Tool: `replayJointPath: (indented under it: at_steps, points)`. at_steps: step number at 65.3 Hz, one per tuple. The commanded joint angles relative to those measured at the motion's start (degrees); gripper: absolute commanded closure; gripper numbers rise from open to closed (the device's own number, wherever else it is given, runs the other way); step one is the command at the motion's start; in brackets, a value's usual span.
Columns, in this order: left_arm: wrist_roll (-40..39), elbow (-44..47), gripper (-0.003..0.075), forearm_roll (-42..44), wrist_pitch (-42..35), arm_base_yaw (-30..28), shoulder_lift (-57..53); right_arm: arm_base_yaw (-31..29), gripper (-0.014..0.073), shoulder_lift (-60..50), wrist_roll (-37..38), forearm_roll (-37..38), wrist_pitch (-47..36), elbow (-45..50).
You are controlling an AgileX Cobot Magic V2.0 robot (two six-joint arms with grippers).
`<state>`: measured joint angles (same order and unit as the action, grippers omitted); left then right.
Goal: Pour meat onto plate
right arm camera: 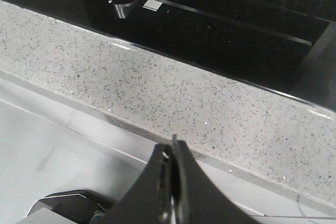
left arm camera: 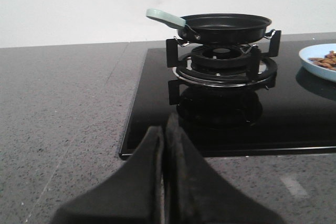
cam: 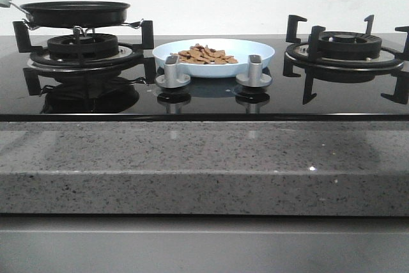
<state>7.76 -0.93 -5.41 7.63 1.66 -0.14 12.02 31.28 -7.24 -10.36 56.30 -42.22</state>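
The meat (cam: 206,55) lies as a heap of small orange-brown pieces on the pale blue plate (cam: 261,52), which sits on the black glass hob between the two burners. The plate's edge (left arm camera: 315,64) with some meat (left arm camera: 326,61) also shows in the left wrist view. My left gripper (left arm camera: 165,125) is shut and empty, low over the grey counter left of the hob, facing the pan. My right gripper (right arm camera: 171,149) is shut and empty, in front of the counter's front edge. Neither gripper shows in the front view.
A black frying pan (cam: 75,12) with a pale green handle (left arm camera: 165,18) sits on the left burner (cam: 83,46). The right burner (cam: 348,46) has only its black grate. Two silver knobs (cam: 172,75) (cam: 254,73) stand in front of the plate. A speckled grey counter (cam: 204,164) runs along the front.
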Motion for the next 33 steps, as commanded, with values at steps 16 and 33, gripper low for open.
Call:
replayJointPath:
  at_steps: [16, 33]
  points:
    - [-1.13, 1.54, 0.0741, 0.85, -9.01, -0.17, -1.18, -0.02, 0.0663, 0.20, -0.31, 0.04, -2.70, -1.52]
    - [-1.13, 1.54, 0.0741, 0.85, -9.01, -0.17, -1.08, -0.02, 0.0663, 0.20, -0.31, 0.04, -2.70, -1.52]
